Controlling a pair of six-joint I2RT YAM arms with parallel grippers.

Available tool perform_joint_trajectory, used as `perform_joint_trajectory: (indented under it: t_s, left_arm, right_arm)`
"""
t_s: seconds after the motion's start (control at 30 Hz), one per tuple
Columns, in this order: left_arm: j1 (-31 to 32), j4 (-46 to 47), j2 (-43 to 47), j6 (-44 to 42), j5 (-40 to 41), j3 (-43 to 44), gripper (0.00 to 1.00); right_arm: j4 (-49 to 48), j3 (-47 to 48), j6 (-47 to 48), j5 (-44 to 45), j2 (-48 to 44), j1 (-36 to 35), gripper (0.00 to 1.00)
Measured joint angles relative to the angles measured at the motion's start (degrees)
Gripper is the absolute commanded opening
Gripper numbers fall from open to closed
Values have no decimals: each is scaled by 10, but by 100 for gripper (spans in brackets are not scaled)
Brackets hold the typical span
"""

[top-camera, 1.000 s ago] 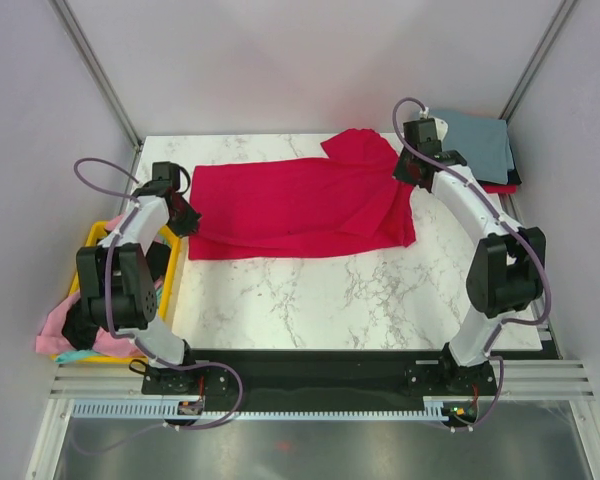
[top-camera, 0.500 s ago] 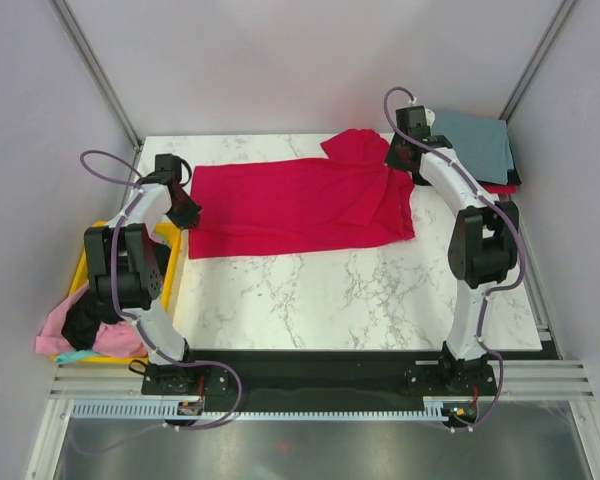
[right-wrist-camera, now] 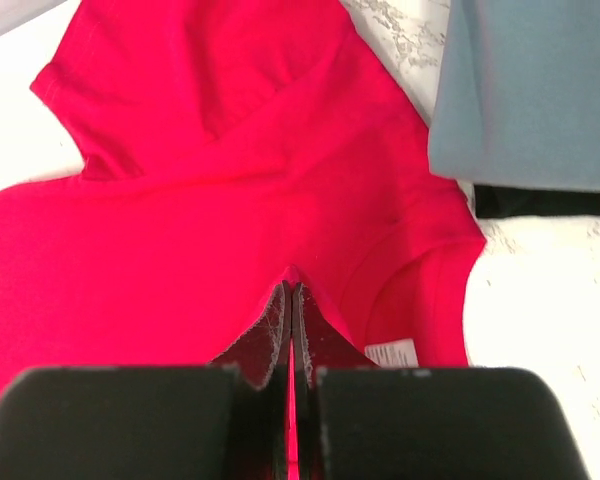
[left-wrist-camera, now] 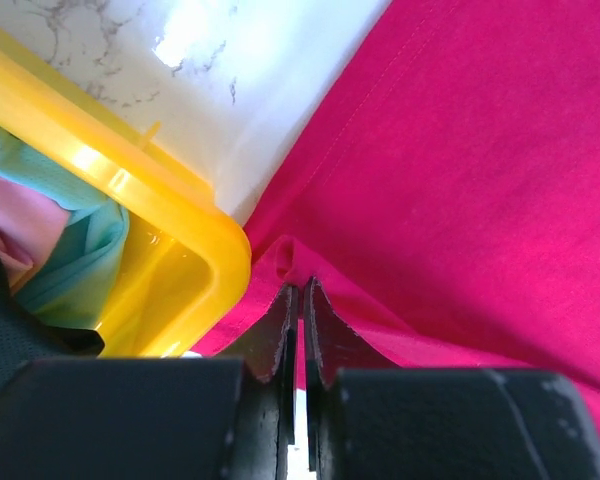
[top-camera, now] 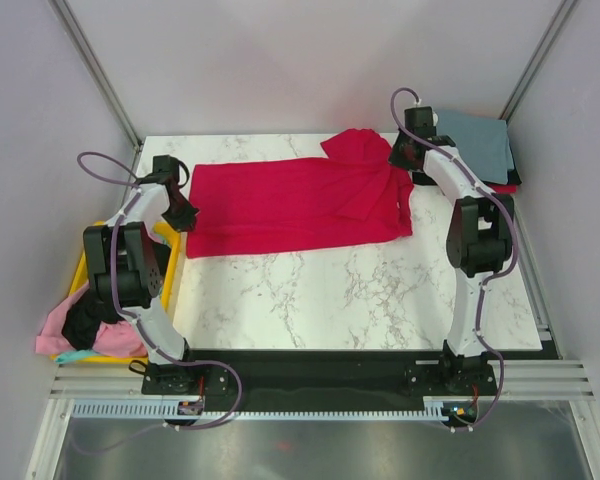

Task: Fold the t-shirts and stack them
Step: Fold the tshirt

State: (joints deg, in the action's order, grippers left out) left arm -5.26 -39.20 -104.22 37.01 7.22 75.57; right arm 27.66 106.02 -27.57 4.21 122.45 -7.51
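A crimson-red t-shirt [top-camera: 295,205] lies spread across the far half of the marble table, folded lengthwise, one sleeve [top-camera: 358,147] sticking out at the back right. My left gripper [top-camera: 185,215] is shut on the shirt's left edge [left-wrist-camera: 298,262], next to the yellow bin. My right gripper [top-camera: 400,160] is shut on the red cloth [right-wrist-camera: 290,275] near the collar; the white neck tag [right-wrist-camera: 392,353] shows beside its fingers. A folded grey-blue shirt [top-camera: 480,140] lies on a stack at the back right, with black cloth [right-wrist-camera: 535,200] under it.
A yellow plastic bin [top-camera: 170,265] hangs off the table's left edge, holding pink [top-camera: 55,330], teal [left-wrist-camera: 70,260] and black cloth. Grey walls close in the back and sides. The table's near half is bare marble [top-camera: 350,295].
Both grippers have pulled the red shirt a little apart and flatter. The right arm moved lower, back and slightly left; the left arm shifted slightly along the shirt's left edge.
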Motion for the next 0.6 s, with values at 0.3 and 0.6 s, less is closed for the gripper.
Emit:
perform_joint_trajectory:
  t_s: [0.3, 0.6]
  left_arm:
    - [-7, -3, -1, -4, -12, 2, 62]
    - [-1, -33, 82, -11, 5, 33, 59]
  right_arm:
    - [-1, 73, 3, -49, 88, 17, 80]
    - [14, 144, 11, -78, 69, 22, 81]
